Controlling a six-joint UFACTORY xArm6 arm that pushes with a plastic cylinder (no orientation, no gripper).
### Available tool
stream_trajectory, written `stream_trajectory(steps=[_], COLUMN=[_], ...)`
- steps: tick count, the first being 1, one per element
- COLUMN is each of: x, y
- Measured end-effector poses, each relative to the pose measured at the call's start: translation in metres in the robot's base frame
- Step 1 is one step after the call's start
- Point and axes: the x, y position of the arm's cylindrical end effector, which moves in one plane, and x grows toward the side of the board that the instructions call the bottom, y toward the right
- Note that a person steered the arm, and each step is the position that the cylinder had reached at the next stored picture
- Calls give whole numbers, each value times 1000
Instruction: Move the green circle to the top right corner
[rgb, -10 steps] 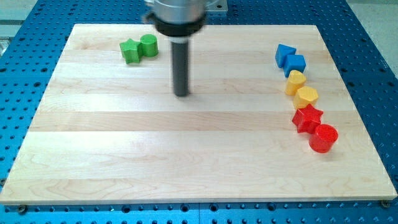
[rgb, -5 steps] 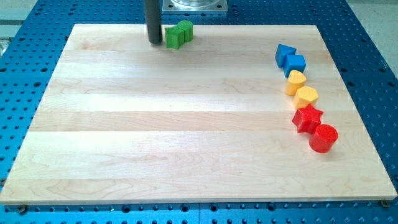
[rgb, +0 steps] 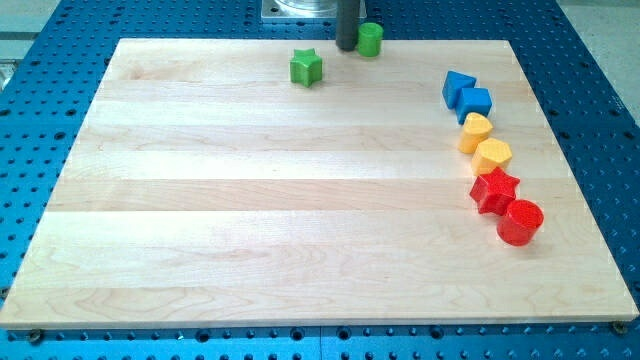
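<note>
The green circle (rgb: 370, 39) sits at the board's top edge, a little right of the middle. My tip (rgb: 346, 47) touches its left side, with the dark rod rising out of the view's top. A green star (rgb: 307, 67) lies apart, below and to the left of my tip.
A column of blocks runs down the view's right: two blue blocks (rgb: 466, 95), two yellow blocks (rgb: 484, 143), a red star (rgb: 494, 190) and a red circle (rgb: 519, 221). The wooden board (rgb: 300, 230) lies on a blue perforated table (rgb: 30, 150).
My tip moved right along the top edge, pushing the green circle rightward. The green star separated from the circle and stays behind, lower left.
</note>
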Motion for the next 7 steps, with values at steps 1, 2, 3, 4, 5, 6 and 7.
stream_trajectory(steps=[1,2,3,4,5,6,7], x=[-1,-1,0,0,0,-1,-1], y=[8,12,38,88,178,202,199])
